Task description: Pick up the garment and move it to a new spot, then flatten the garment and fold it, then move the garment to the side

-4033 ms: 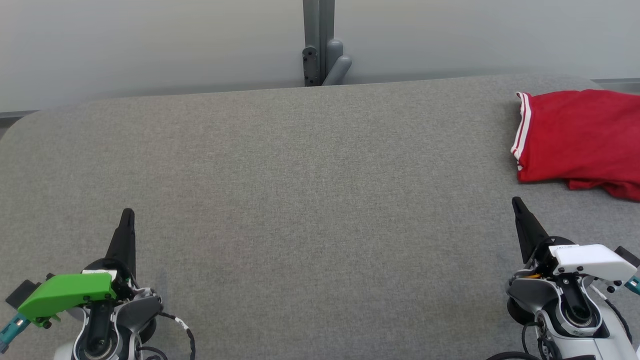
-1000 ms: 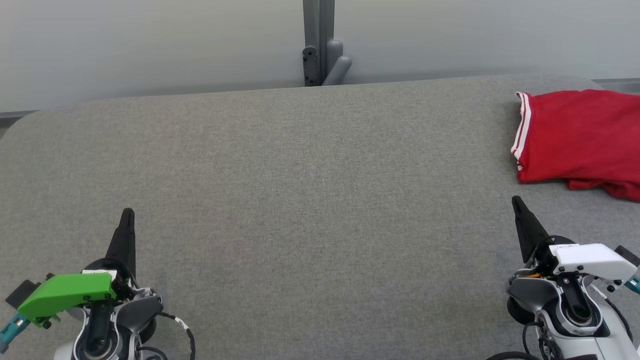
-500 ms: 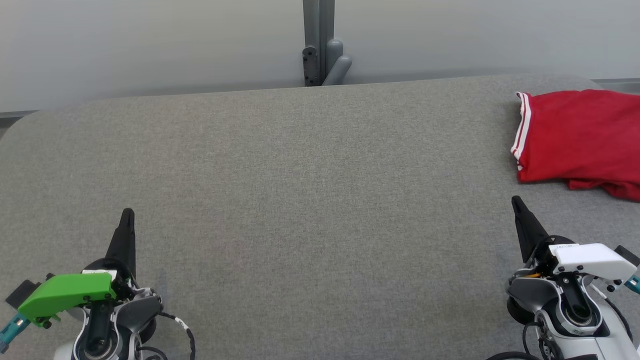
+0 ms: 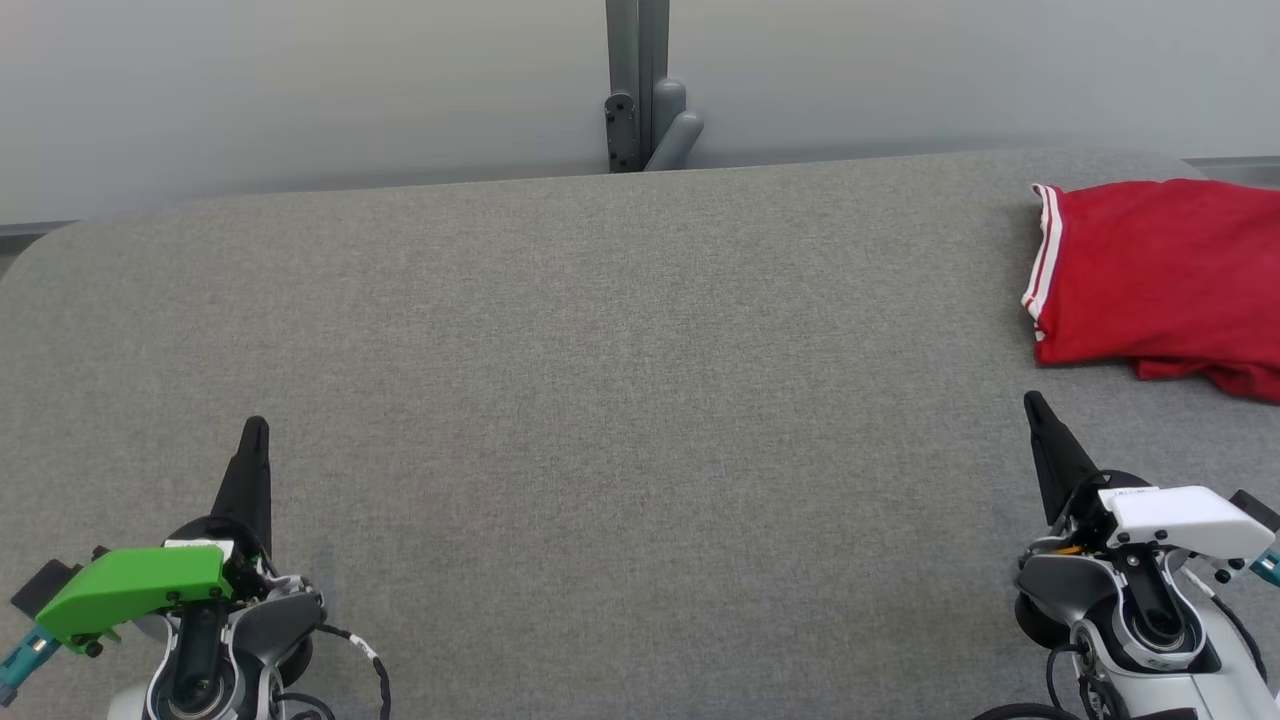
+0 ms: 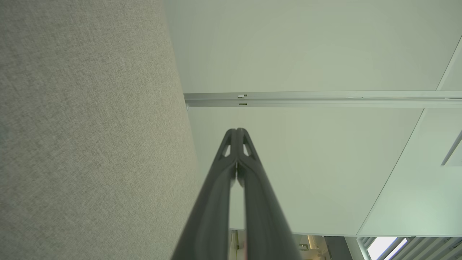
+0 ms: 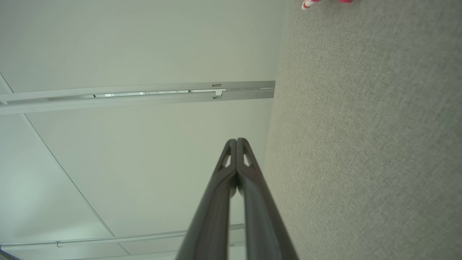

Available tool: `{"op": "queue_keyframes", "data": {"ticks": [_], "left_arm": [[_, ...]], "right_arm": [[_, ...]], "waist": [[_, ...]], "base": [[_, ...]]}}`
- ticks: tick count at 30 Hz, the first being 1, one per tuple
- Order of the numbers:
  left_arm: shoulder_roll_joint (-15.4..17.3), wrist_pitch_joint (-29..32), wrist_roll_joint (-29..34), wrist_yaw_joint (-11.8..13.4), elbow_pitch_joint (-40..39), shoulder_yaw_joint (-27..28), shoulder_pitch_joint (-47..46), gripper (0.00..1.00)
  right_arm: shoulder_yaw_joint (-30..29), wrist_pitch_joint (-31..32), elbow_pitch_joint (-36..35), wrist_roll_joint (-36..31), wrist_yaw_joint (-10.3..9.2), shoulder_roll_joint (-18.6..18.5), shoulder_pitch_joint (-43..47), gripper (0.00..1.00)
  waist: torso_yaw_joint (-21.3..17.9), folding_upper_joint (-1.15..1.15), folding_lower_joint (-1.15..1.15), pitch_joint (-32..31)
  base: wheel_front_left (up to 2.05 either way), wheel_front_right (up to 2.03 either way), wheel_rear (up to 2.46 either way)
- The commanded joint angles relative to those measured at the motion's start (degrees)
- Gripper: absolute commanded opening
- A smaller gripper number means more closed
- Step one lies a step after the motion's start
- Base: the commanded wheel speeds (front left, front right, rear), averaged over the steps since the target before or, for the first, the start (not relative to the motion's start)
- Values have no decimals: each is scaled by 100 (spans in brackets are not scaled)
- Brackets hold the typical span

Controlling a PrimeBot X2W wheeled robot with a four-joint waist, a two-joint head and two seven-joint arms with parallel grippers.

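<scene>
Currently listed: one red garment (image 4: 1160, 280) with a white-striped hem, lying folded at the far right corner of the grey table (image 4: 620, 380) and running past the view's right edge. Left gripper (image 4: 255, 430), near left corner, jaws pressed together, empty. Right gripper (image 4: 1030, 402), near right corner, jaws likewise pressed together, empty, near the garment's front edge but apart from it. Grey post (image 4: 637, 85) behind the table's far edge.

Grey fabric-covered table (image 4: 620, 380) under and ahead of left gripper (image 4: 255, 430) and right gripper (image 4: 1030, 405). Beyond their tips, pale grey wall (image 4: 300, 90), split by upright grey metal post (image 4: 637, 70) midway between them. Soft, even light throughout.
</scene>
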Motion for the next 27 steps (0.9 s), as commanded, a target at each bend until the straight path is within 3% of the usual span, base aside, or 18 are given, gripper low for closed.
{"op": "queue_keyframes", "data": {"ticks": [1,27], "left_arm": [[32,-6,-7,10,-14,12,-59,0],[32,-6,-7,10,-15,12,-59,0]], "right_arm": [[4,-25,-15,31,2,-27,37,0],[125,-106,-28,141,2,-115,50,0]], "waist": [[0,0,0,0],[0,0,0,0]], "base": [[0,0,0],[0,0,0]]}}
